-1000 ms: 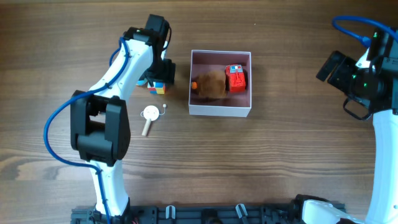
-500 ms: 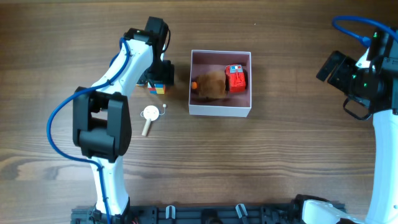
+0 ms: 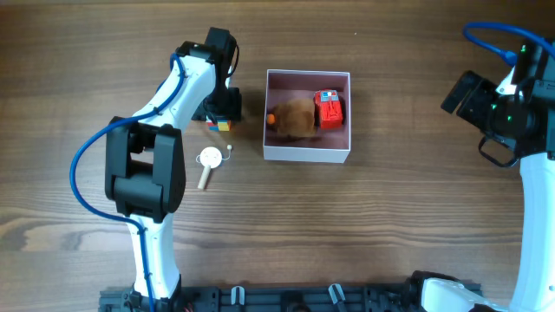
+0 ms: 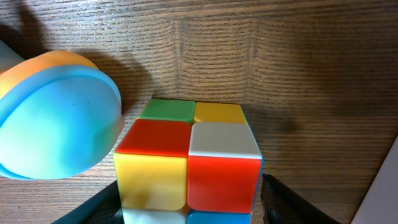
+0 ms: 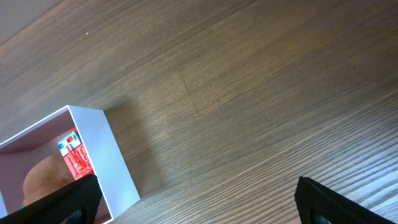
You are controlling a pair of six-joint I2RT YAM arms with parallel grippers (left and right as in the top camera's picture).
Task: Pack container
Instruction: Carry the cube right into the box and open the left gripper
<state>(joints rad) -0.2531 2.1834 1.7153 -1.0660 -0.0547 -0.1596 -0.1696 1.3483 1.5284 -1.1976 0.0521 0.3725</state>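
The container [image 3: 307, 153] is a square white box with a pinkish inside, at the middle of the table. It holds a brown plush toy [image 3: 293, 119] and a red toy [image 3: 329, 109]. It also shows in the right wrist view [image 5: 115, 155]. A multicoloured cube [image 3: 222, 125] sits on the table left of the container. My left gripper [image 3: 222, 109] is down over it. In the left wrist view its fingers [image 4: 189, 208] are closing on both sides of the cube [image 4: 189, 165]. My right gripper [image 5: 196, 205] is open and empty, far right of the container [image 3: 460, 91].
A blue and orange round toy [image 4: 53, 121] lies right beside the cube, on its left. A white round piece with a short wooden handle [image 3: 208, 163] lies in front of the cube. Bare wooden table [image 3: 408, 199] lies between the container and my right arm.
My left arm has shifted slightly and its gripper has settled onto the cube, which has stayed in place. The right arm and the container have not moved.
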